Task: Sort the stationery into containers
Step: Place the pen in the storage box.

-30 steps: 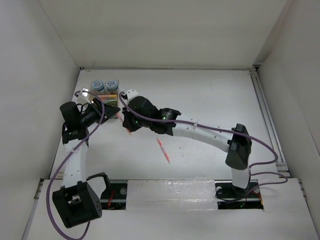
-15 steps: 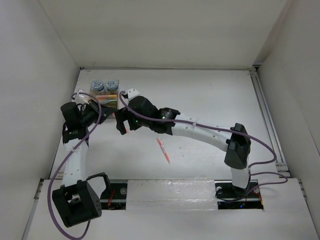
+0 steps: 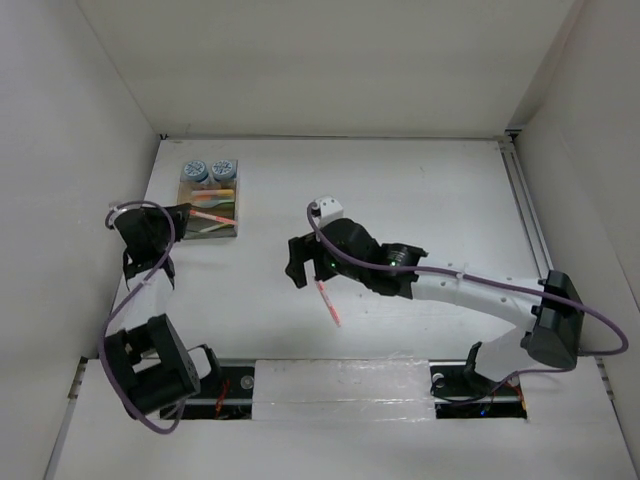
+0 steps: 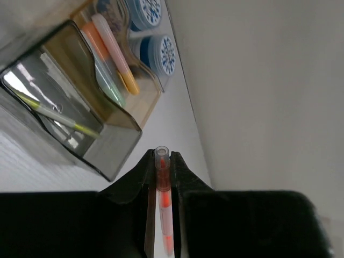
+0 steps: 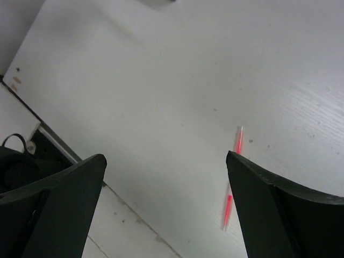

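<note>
**One pen pinched, one flat on the table**

Nearest the arm bases, the loose pen point(image 5: 233, 181) lies flat on the table point(image 5: 161, 80). It is thin and pink-red with paler ends. The right gripper point(image 5: 165, 157) hangs over it with its jaws spread wide and nothing between them. The pen sits off toward one finger rather than midway. A pen this thin and low is hard to pinch. If the jaws close off-centre, I judge they could nudge or roll it away, or the fingertips could scrape the table.

Farther back on the left, the left gripper point(image 4: 161, 160) is clamped on the held pen point(image 4: 163, 196). This is a slim clear barrel with a red-orange core, and its end sticks out just past the fingertips. With so narrow a grip it could swivel or slip, and its tip could catch the wall.

Just beyond stands the tray point(image 4: 110, 156), with dark and tan compartments. It holds a yellow-green pen and several highlighters point(image 4: 110, 45). A low approach could bump it or jam the pen against those already inside.

Farthest back, two blue-and-white cylinders point(image 4: 160, 55) sit at the tray's far end.
</note>
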You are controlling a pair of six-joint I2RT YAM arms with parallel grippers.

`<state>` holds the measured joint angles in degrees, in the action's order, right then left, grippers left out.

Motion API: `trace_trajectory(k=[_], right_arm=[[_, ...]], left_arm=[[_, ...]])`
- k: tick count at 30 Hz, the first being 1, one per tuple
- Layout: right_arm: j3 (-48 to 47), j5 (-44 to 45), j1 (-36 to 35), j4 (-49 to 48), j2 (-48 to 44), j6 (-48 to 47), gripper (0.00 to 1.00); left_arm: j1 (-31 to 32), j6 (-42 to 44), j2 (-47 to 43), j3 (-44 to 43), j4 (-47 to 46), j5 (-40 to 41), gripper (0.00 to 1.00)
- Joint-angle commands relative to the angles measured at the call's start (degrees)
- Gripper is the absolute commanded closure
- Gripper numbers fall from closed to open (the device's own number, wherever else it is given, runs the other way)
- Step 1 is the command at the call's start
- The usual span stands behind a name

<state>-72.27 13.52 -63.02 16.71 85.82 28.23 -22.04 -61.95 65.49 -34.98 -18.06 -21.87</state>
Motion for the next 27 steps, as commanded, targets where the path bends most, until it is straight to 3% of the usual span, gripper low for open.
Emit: trace_trajectory(k=[1,8,15,27], right_arm=[[4.8,-1.2,-0.6,-5.0,-3.4,2.4,0.0],[10.7,-1.8,-1.1,-6.1,-7.6,2.9,0.0],[13.8,-0.8,-1.1,-6.1,-10.3,2.9,0.0],[17.6,-0.8,-1.7,-6.6,-12.0,3.9,0.0]], left_arm=[[-1.2,-9.5,4.8,1.8,-15.8,5.0,1.0],[-1.8,-8.9,13.2,-2.4,-23.9,8.1,1.0],[-2.3,-3.3,16.1,-6.2,-22.9,11.9,1.0],[-0.5,-3.3,16.2,0.2,-27.0,15.1,1.0]])
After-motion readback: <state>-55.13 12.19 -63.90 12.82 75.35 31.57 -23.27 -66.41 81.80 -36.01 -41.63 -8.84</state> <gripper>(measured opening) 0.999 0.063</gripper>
